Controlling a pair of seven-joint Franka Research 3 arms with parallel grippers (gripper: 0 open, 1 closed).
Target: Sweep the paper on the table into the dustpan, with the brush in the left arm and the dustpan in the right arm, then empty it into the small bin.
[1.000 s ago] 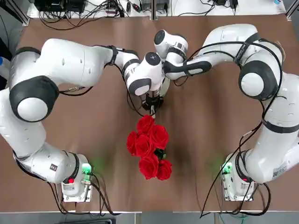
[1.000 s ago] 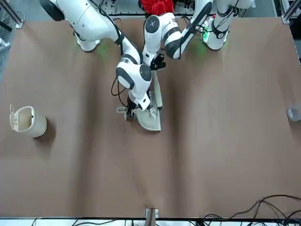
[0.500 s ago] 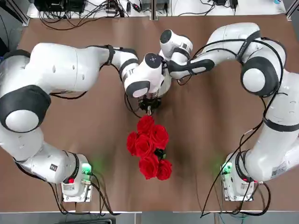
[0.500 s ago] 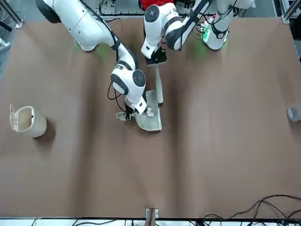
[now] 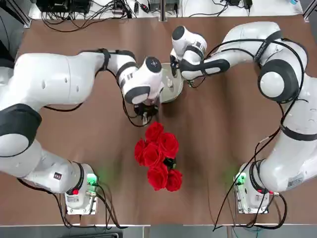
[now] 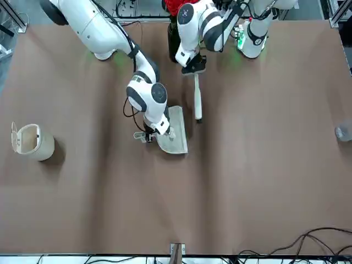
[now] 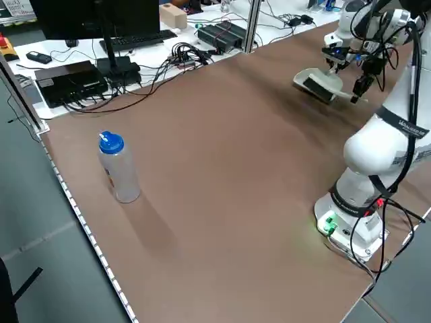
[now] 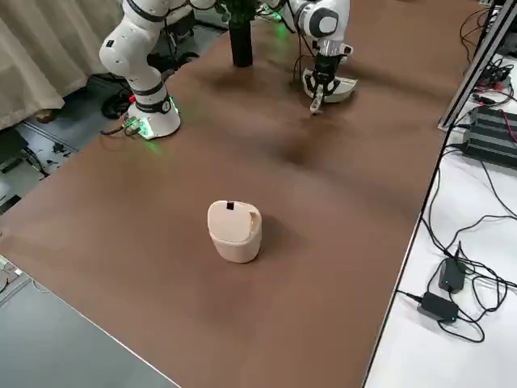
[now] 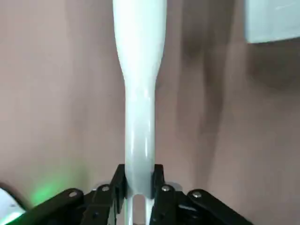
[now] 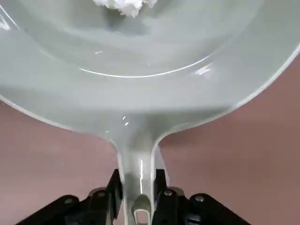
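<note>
Pointing away from the robot, brush (image 6: 197, 98) lengthwise; dustpan (image 6: 174, 130) beside.

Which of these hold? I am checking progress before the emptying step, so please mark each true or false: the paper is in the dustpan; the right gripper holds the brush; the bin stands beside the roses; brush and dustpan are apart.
1. The tiny crumpled whitish paper ball lies inside the pale cream plastic dustpan. True.
2. The right gripper holds the brush. False: it is shut on the dustpan's stubby handle. The left gripper is shut on the slim white-handled hand brush.
3. The small beige cylindrical bin stands beside the bunch of red roses. False: it stands far off toward the robot's right, apart from both arms.
4. Brush and dustpan are apart. True: in the front view, bare table shows between them.
</note>
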